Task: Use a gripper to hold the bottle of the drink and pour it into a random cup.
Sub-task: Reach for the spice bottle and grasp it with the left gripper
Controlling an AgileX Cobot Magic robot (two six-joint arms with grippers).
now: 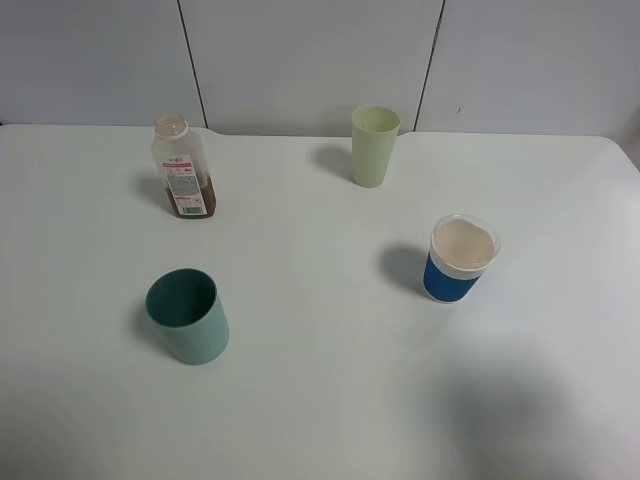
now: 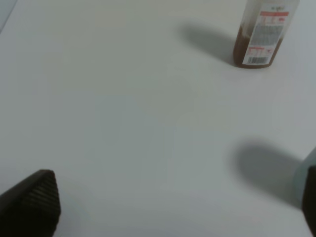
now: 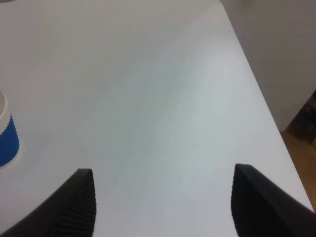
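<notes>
Overhead view and low left wrist view share the bottle (image 1: 183, 170).

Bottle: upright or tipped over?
Upright. The bottle stands on its base on the table, neck up, reddish-brown drink settled at the bottom.

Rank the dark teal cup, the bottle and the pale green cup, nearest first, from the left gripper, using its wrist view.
1. Dark teal cup, beside a finger of the left gripper.
2. Bottle, farther ahead.
3. Pale green cup, outside that view, back beyond the bottle.
</notes>
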